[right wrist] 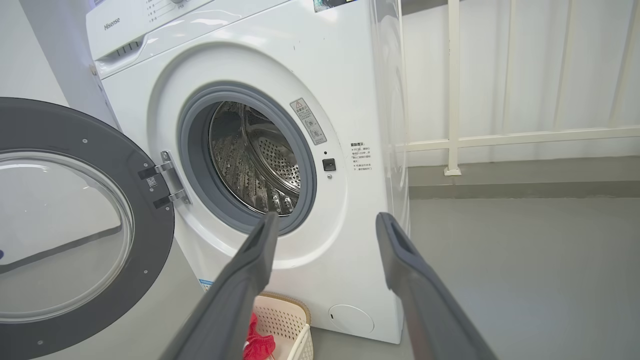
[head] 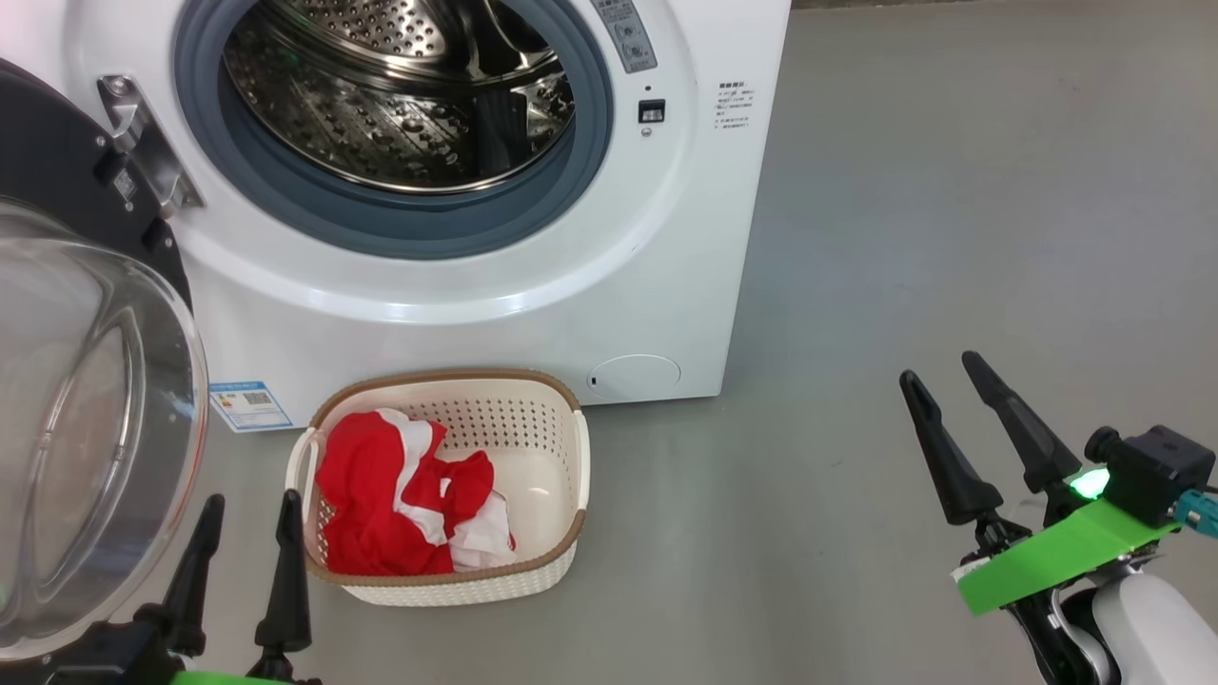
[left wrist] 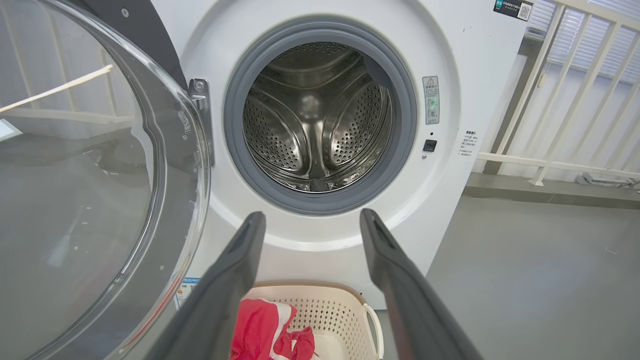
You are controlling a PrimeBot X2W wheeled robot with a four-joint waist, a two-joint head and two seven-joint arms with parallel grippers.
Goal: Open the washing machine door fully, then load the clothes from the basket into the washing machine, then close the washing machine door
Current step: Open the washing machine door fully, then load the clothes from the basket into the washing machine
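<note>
Hisense logo (right wrist: 119,23) atop white washing machine (right wrist: 350,90); small blue label (head: 249,407) unreadable, beside basket (head: 495,419) of clothes (head: 381,495). Left hand (head: 250,498), right hand (head: 940,366) both spread, empty.

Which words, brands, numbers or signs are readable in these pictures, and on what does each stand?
"Hisense": brand mark on the top panel of the washing machine.
Warning sticker beside the opening: triangle sign, words too small.
Printed lines right of it: too small.
Blue label at a lower corner: too small.
QR sticker at the top: blurred.
</note>
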